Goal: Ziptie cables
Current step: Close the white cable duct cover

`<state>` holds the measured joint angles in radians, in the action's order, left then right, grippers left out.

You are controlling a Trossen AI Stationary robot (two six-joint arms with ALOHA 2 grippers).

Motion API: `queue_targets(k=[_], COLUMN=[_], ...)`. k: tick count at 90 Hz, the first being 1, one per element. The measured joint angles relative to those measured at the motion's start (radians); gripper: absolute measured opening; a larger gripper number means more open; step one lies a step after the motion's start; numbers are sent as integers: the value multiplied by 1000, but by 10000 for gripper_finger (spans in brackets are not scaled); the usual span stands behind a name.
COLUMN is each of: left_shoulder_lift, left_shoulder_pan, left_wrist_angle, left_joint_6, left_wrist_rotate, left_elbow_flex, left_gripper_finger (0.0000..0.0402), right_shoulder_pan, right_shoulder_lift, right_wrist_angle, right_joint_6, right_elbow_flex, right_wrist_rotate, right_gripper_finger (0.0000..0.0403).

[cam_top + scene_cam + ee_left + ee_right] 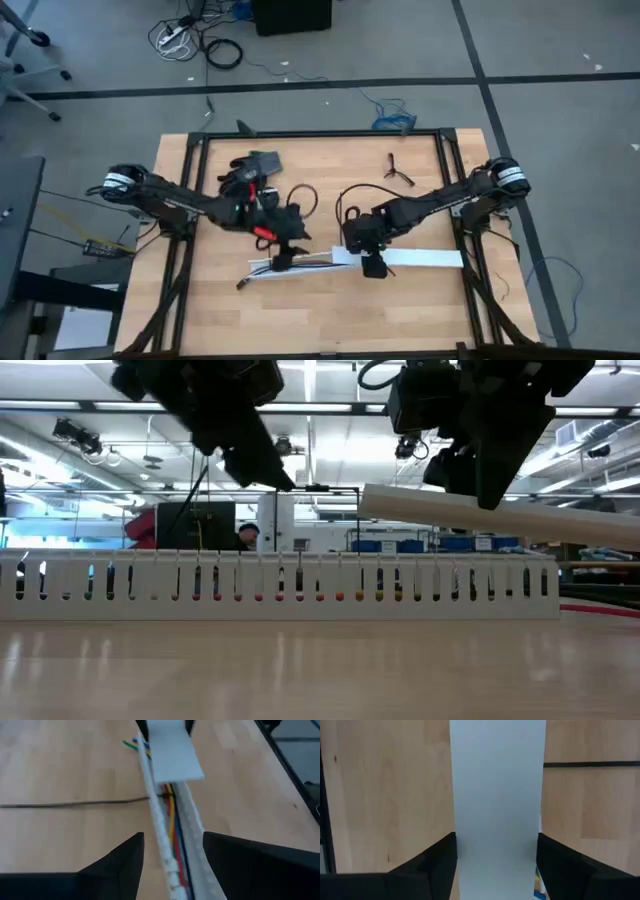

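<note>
I see both arms reaching in over the middle of the wooden table [200, 310]. My right gripper [496, 851] is clamped on a flat white cover strip [496, 795], its 2 fingers pressed against the strip's 2 long edges. In the high view that cover strip [420, 259] runs from the gripper out toward the table's right side, and in the low view it is lifted, tilted, above the white slotted channel [280, 588].

My left gripper [172, 855] hovers just above the channel [162, 830] near its left end, jaws apart and straddling it, touching nothing that I can make out. The cables [173, 822] lie lengthwise inside the open channel: red, yellow and dark strands side by side, with green and blue ends poking out beside the cover's far end. Through the channel's slots in the low view I see spots of red and yellow.

The ziptie [75, 803] lies flat on the wood, a thin dark line that meets the channel's side at roughly a right angle. A small black forked clip [398, 170] sits well apart, toward the far edge of the table.
</note>
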<state>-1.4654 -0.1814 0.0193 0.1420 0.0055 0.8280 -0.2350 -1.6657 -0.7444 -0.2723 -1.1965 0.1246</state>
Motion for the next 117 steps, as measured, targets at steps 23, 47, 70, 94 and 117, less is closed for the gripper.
queue_targets(k=[23, 47, 70, 94, 117], left_shoulder_lift=[-22, -102, -169, -223, -246], left_shoulder_pan=[-67, -70, -66, -55, -55], left_wrist_angle=[-188, -366, -403, -428, -480], left_joint_6=[-68, -86, -130, -96, -84], left_wrist_rotate=[29, 37, -40, -49, -35], left_elbow_flex=[-98, -146, -129, -129, -129], left_gripper_finger=[218, 303, 347, 349, 349], right_shoulder_pan=[-1, -1, 7, 51, 68], right_shoulder_lift=[0, 0, -1, -1, -2], right_wrist_angle=[2, -27, -71, -97, -85], right_joint_6=[4, 32, 112, 158, 179], right_elbow_flex=[0, 0, 0, 1, 1], right_wrist_rotate=[-4, 8, 12, 36, 64], right_gripper_finger=[235, 236, 235, 234, 233])
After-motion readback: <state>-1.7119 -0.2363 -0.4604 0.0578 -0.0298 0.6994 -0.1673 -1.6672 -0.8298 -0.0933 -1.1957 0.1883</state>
